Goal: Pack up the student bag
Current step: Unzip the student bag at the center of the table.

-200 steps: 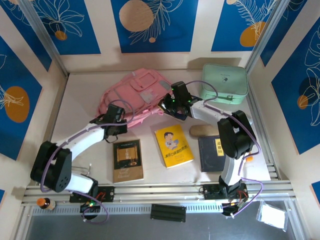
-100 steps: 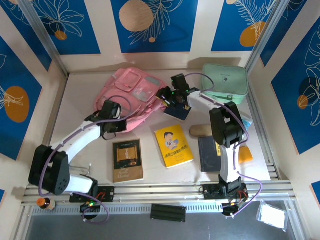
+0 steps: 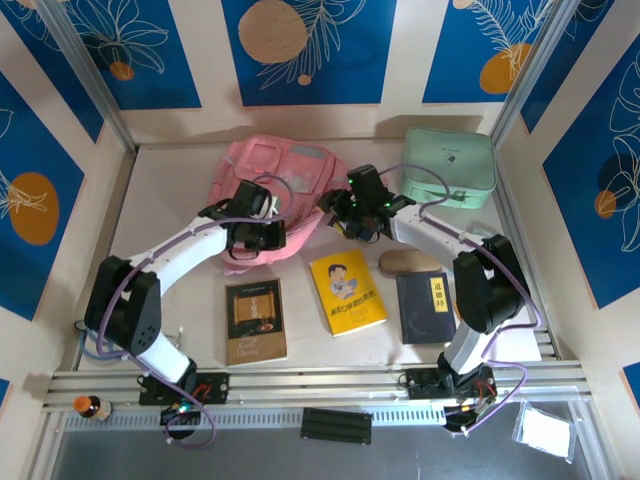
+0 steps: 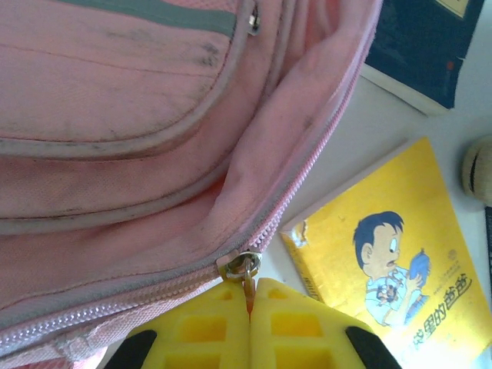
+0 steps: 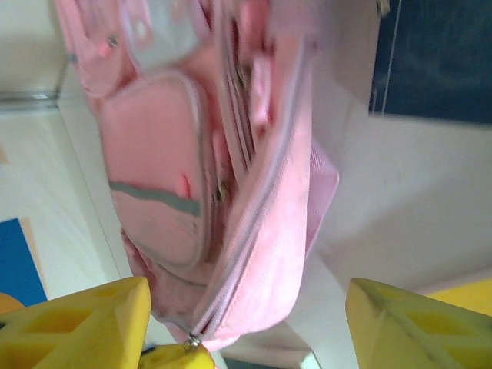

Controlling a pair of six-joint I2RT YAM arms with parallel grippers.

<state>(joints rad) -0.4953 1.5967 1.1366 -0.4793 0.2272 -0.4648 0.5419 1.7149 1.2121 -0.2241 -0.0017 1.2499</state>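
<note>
Top external view: the student bag (image 3: 275,172) lies flat on the table directly ahead of both grippers, with its front pockets facing up. The left gripper (image 3: 262,236) is at the bag's near edge, and the right gripper (image 3: 338,212) faces that edge from the other side, close by. A yellow cartoon-cover book (image 3: 346,291), a brown book (image 3: 256,320) and a dark blue book (image 3: 425,307) lie behind the grippers, not yet packed. A mint green case (image 3: 449,167) stands beyond the right gripper's outer side. Left wrist view: the fingers are fully closed and pinch the metal zip pull (image 4: 244,267) right at their tips. This is judged to be a hold for running the zip and opening the main compartment. Above the tips the soft pink fabric sags in slack folds. The pocket carries dark scuff marks and a grey strip. Whether the zip beyond the slider is parted cannot be told. Right wrist view: the jaws stand wide apart and grip nothing. The bag lies just ahead of them, blurred, with its zip seam running toward the fingers. The placement is judged a readiness to steady the fabric against the zip's drag.
</note>
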